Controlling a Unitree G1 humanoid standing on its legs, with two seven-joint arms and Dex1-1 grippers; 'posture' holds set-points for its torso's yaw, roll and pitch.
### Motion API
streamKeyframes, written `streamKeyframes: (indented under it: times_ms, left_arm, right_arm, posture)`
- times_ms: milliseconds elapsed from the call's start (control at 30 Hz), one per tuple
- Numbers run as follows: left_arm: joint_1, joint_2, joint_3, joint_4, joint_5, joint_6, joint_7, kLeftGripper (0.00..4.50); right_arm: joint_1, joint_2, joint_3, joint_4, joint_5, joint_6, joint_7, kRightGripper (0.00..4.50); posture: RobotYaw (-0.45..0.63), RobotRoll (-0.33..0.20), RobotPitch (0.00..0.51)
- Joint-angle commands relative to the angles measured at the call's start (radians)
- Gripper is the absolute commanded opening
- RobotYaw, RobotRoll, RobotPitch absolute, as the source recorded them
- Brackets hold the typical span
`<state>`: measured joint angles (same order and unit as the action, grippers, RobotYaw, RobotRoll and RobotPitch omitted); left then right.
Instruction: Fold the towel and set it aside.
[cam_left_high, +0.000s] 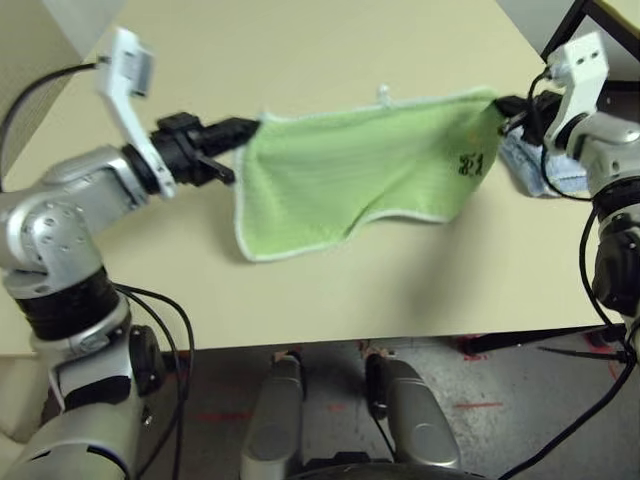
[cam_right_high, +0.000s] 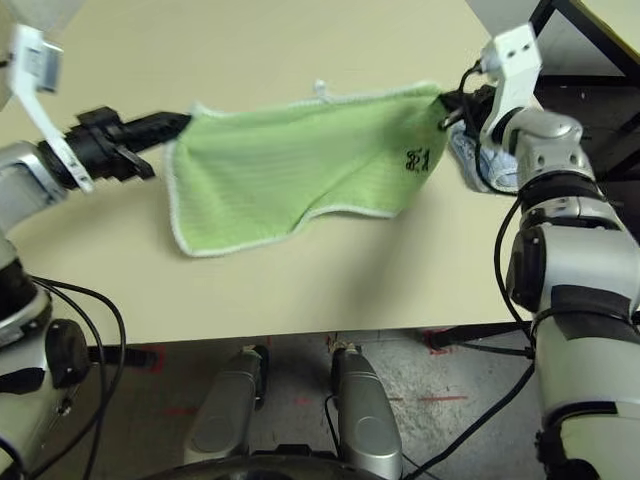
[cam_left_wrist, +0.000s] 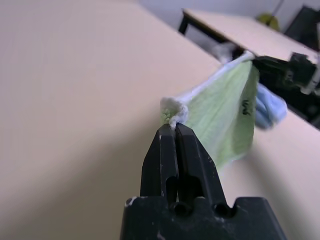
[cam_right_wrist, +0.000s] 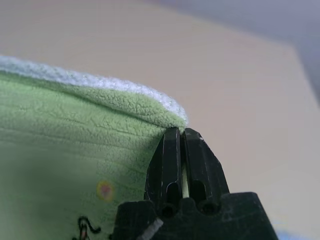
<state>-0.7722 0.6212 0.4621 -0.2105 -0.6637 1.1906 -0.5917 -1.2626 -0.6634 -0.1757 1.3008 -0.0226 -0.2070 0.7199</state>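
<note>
Green ribbed cloth hangs in the air above the beige table (cam_left_high: 330, 60): the towel (cam_left_high: 360, 175) is stretched between the two arms, its top edge running nearly straight across from one side to the other, and its lower edge sagging in a loose curve, seemingly off the tabletop.

The left gripper (cam_left_high: 243, 127) is pressed together on one top corner, and the right gripper (cam_left_high: 503, 104) is pressed together on the opposite top corner. The towel's long axis therefore lies along the line between the two grippers, with each arm equally close to its own corner. A fold, judged from this hold, depends on bringing those two corners together, or on lowering the hanging edge onto the table first.

The small white loop (cam_left_high: 383, 94) stands up from the middle of the top edge, and the black embroidered mark (cam_left_high: 471, 162) sits near the right-hand end.

The head views give the whole span and the sag of the cloth. The left wrist view instead looks along the taut edge, showing the white trim (cam_left_wrist: 173, 108) bunched at the fingertips and a light blue bunched cloth (cam_left_wrist: 270, 106) lying beyond the far corner, just beside the right gripper. The right wrist view shows a sliver of green caught between its closed fingers (cam_right_wrist: 196, 160).
</note>
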Motion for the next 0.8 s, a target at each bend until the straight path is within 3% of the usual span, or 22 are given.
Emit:
streamKeyframes:
  times_ms: [33,433,600,733,800]
  left_arm:
    - [0.012,0.048,0.004,0.061,0.013,-0.073,-0.007,0.05]
    - [-0.047,0.129,-0.123,0.203,0.003,-0.162,-0.103,0.05]
    - [-0.139,0.127,-0.204,0.35,0.077,-0.294,-0.138,0.05]
    - [-0.324,0.084,-0.252,0.65,0.255,-0.632,-0.054,0.05]
    - [-0.399,0.069,-0.238,0.775,0.298,-0.766,-0.013,0.05]
  right_arm:
    - [0.0,-0.046,-0.034,0.01,0.032,0.018,0.054,0.0]
    - [-0.027,-0.071,0.03,-0.018,0.039,0.196,0.531,0.0]
    - [-0.05,-0.035,0.046,-0.012,0.012,0.154,0.395,0.0]
    - [-0.123,0.03,0.044,0.005,-0.033,0.083,-0.019,0.0]
    - [-0.158,0.043,0.015,0.012,-0.02,0.052,-0.14,0.0]
  posture:
    - [0.2,0.0,0.108]
    - [0.17,0.0,0.099]
    - [0.17,0.0,0.093]
    - [0.17,0.0,0.081]
    - [0.17,0.0,0.081]
